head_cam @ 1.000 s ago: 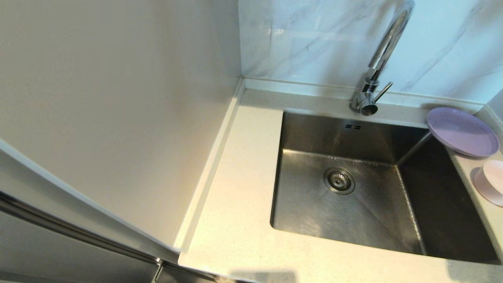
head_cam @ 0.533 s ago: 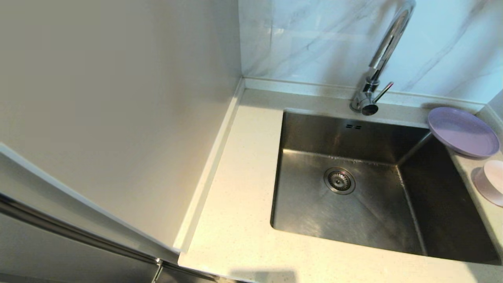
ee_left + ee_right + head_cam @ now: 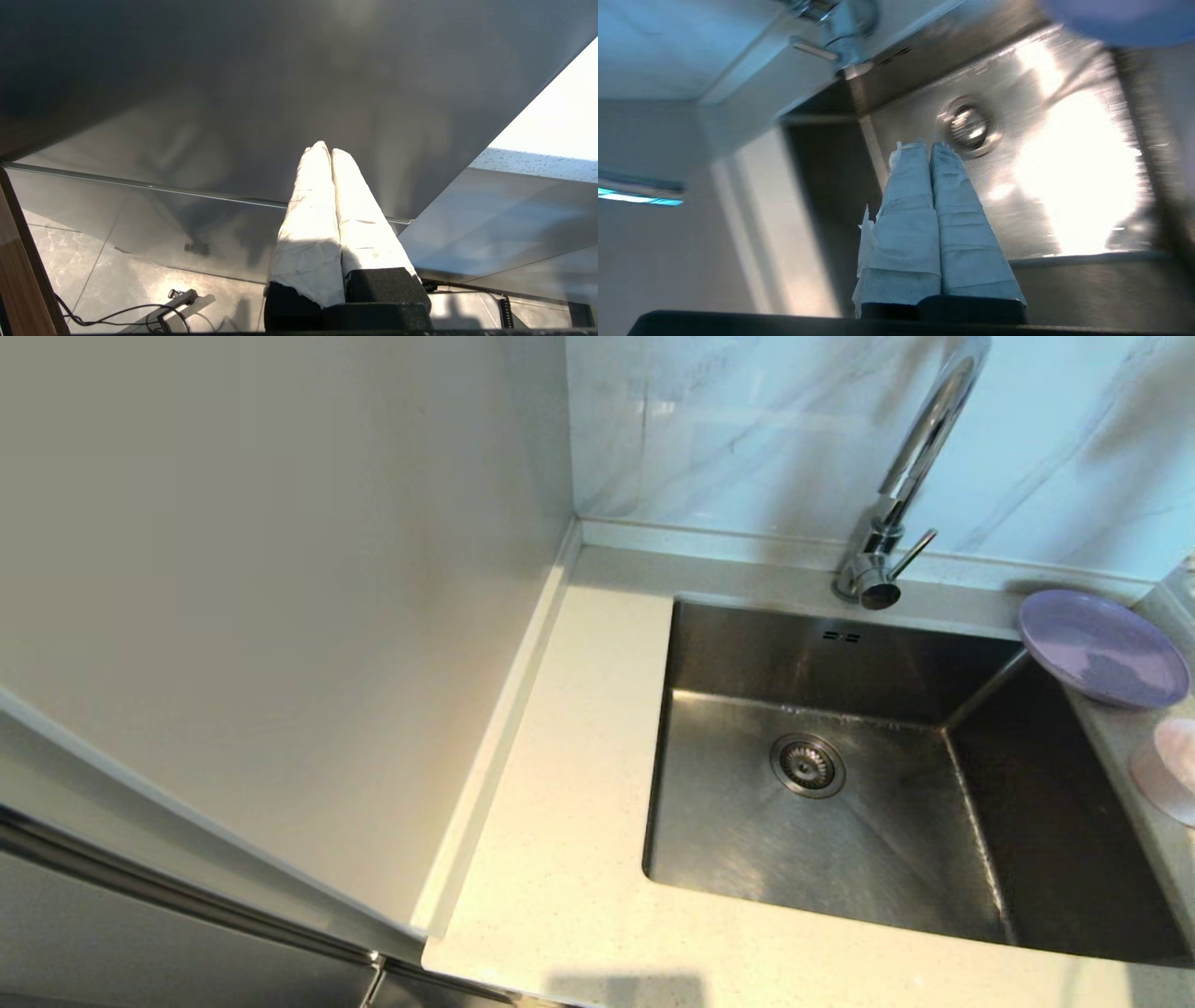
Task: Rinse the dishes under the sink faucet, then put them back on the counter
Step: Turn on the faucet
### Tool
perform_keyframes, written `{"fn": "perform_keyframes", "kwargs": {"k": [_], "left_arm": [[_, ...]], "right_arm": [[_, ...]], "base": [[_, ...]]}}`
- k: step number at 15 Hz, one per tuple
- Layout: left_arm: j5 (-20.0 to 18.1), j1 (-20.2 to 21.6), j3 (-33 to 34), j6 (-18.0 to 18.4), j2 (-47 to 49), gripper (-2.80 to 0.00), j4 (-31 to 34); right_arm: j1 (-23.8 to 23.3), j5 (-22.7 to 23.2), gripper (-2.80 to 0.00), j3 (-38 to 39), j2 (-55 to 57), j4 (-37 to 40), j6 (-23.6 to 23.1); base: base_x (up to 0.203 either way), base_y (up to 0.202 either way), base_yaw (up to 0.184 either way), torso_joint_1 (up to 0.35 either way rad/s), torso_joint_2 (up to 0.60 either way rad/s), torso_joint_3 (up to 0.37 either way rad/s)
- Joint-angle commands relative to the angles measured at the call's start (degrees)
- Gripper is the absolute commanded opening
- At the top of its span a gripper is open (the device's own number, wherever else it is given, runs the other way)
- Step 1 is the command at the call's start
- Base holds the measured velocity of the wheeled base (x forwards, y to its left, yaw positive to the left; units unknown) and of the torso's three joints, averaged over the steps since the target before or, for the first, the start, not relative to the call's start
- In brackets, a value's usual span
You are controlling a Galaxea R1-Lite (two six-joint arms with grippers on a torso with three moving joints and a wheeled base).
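A lavender plate [image 3: 1102, 649] lies on the counter [image 3: 569, 784] at the sink's far right corner, partly over the basin [image 3: 840, 840]. The pale pink bowl [image 3: 1169, 767] sits just nearer, cut off by the head view's right edge. The chrome sink faucet [image 3: 910, 476] stands behind the basin. Neither gripper shows in the head view. In the right wrist view my right gripper [image 3: 928, 145] is shut and empty above the basin, pointing toward the drain [image 3: 969, 125], with the faucet base [image 3: 840, 37] and plate rim [image 3: 1125, 18] beyond. My left gripper [image 3: 325, 148] is shut and empty, low beside a grey cabinet front.
A tall cream panel [image 3: 280, 616] walls off the counter's left side. Marbled wall tiles [image 3: 747, 429] rise behind the faucet. The drain [image 3: 807, 765] sits mid-basin. Floor tiles with a cable [image 3: 140, 308] lie below the left gripper.
A shadow has come over the plate and bowl at the right edge of the head view. The dishes and faucet have not moved.
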State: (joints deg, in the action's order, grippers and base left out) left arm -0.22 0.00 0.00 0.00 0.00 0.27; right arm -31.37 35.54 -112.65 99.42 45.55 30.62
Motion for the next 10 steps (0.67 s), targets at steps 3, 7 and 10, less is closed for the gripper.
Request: {"fn": "perform_keyframes", "kwargs": {"k": [3, 7, 10], "left_arm": [[0.0, 0.0, 0.0, 0.0, 0.0, -2.8, 0.0], [0.0, 0.0, 0.0, 0.0, 0.0, -2.8, 0.0], [0.0, 0.0, 0.0, 0.0, 0.0, -2.8, 0.0]], "right_arm": [[-7.3, 29.7, -2.8, -0.6, 12.4, -0.7, 0.3], [-3.4, 31.4, -2.8, -0.3, 16.0, -0.8, -0.7], [-3.4, 31.3, -2.8, -0.3, 16.6, -0.2, -11.4]], "base": [[0.0, 0.0, 0.0, 0.0, 0.0, 0.0], [0.0, 0.0, 0.0, 0.0, 0.0, 0.0], [0.0, 0.0, 0.0, 0.0, 0.0, 0.0]]}}
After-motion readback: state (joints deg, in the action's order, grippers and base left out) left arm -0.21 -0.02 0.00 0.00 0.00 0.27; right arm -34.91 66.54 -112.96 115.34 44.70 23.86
